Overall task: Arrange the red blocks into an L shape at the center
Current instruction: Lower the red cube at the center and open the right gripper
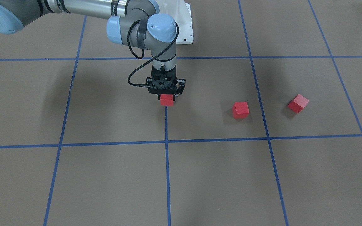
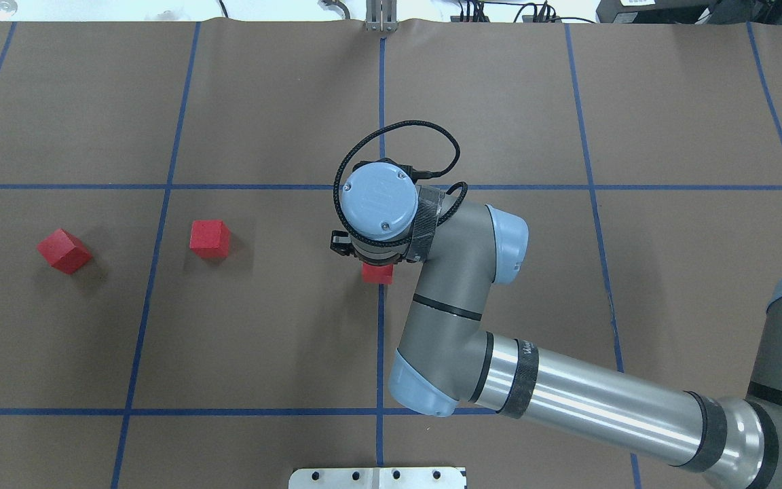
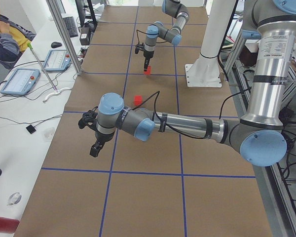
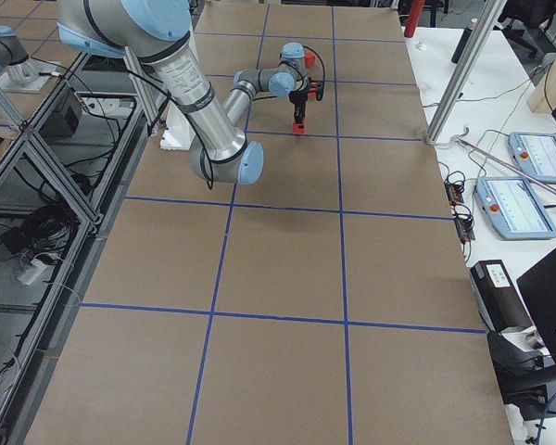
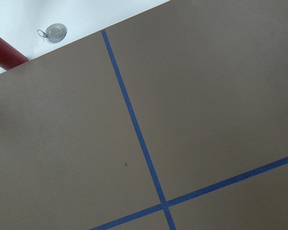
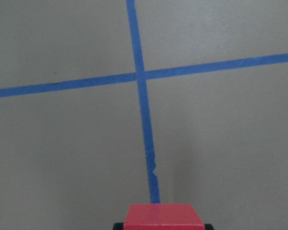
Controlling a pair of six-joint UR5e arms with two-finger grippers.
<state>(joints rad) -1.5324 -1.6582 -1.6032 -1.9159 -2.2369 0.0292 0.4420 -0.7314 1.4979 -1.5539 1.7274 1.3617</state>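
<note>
My right gripper [image 1: 167,95] points straight down at the table's centre and is shut on a red block [image 1: 167,99], low over the middle of a blue tape line. The block also shows in the overhead view [image 2: 377,273] and at the bottom edge of the right wrist view [image 6: 163,216]. Two more red blocks lie loose on the table on my left side: one square to the grid [image 2: 210,238], one turned at an angle farther out [image 2: 64,250]. My left gripper [image 3: 94,149] hangs above the table's left end; I cannot tell if it is open or shut.
Blue tape lines divide the brown table into a grid [image 1: 166,141]. The white base plate [image 2: 377,477] sits at the robot's edge. My right arm's forearm [image 2: 588,394] spans the right half. A person and tablets [image 3: 19,81] are beside the table's far edge.
</note>
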